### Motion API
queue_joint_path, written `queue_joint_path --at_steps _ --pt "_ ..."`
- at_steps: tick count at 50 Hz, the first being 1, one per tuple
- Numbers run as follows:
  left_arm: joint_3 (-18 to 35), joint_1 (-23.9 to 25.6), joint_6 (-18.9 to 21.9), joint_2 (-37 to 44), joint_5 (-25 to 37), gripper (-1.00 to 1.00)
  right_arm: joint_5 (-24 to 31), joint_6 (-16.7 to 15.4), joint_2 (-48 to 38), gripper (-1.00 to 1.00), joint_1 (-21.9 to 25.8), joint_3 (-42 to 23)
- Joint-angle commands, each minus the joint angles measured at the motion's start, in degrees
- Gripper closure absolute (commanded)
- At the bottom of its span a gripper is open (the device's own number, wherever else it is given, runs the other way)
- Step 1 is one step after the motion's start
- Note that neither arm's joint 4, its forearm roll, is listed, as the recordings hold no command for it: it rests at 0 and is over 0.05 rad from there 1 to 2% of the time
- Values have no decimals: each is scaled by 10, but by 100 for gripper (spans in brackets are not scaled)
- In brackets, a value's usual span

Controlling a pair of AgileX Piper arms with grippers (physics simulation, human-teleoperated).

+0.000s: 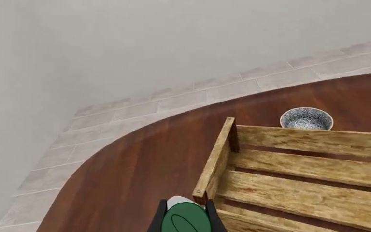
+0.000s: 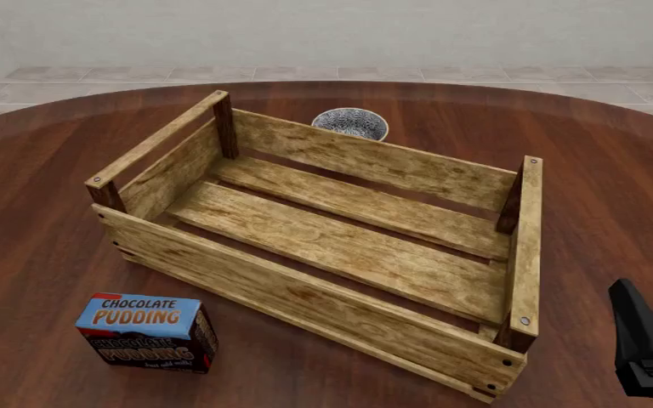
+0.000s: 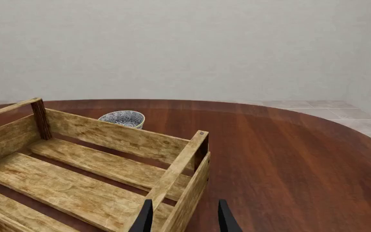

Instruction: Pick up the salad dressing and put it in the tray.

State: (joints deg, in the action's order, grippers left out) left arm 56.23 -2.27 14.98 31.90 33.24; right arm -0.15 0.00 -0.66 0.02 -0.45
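The salad dressing (image 1: 184, 218) shows in the left wrist view and, in part, at the left edge of the front view, as a white bottle with a green oval label. My left gripper (image 1: 187, 221) is shut on it, one dark finger (image 1: 157, 221) on each side. It hangs just outside a corner post of the tray (image 1: 215, 159), above the table. The tray (image 2: 303, 293) is a big light-wood slatted crate in the middle of the table, with nothing in it. My right gripper (image 3: 185, 220) is open and empty, above the tray's near right corner (image 3: 176, 171). It shows at the bottom right of the front view (image 2: 648, 357).
A small patterned round bowl (image 2: 349, 123) stands just behind the tray's far wall, also in both wrist views (image 1: 306, 118) (image 3: 122, 117). A blue chocolate pudding box (image 2: 145, 331) lies in front of the tray at the near left. Pale floor tiles lie beyond the round table's edge.
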Motion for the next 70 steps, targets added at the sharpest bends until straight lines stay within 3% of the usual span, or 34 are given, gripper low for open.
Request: queue_joint_path --at_steps 1,11,62,70 --pt "0 47 10 37 -46 100 0 0 0 -100 0 0" --pt "16 80 8 77 -70 100 0 0 0 -100 0 0" --pt "2 251 13 290 -277 100 0 0 0 -100 0 0" --pt "1 282 21 365 -333 100 0 0 0 -100 0 0"
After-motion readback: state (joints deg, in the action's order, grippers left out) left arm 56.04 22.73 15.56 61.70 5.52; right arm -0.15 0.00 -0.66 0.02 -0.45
